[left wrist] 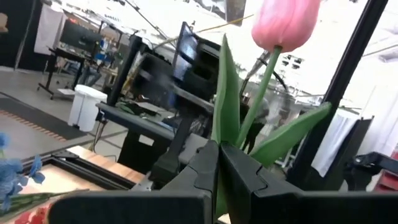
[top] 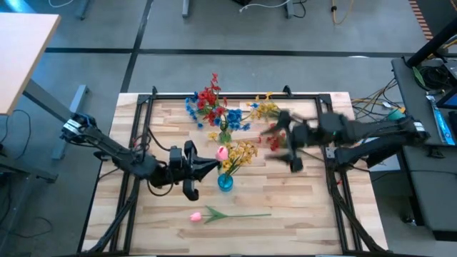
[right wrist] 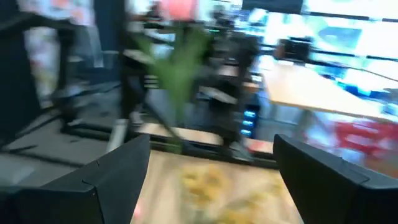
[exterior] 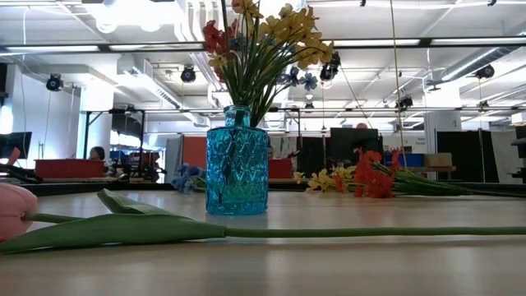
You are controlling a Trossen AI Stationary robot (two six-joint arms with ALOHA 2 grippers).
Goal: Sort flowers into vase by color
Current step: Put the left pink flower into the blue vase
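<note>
We are clenching our left jaws [left wrist: 219,163] on a pink tulip [left wrist: 286,23] beside the blue vase [top: 225,181], high above the table, while our right jaws [top: 284,145] are hanging released over the loose sprays.

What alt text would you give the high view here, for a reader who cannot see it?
Seen from above, the left tool, shut on a pink tulip, sits beside a blue vase holding yellow flowers. The right tool hangs open near loose red, blue and yellow sprays; another tulip lies on the wooden table.
</note>
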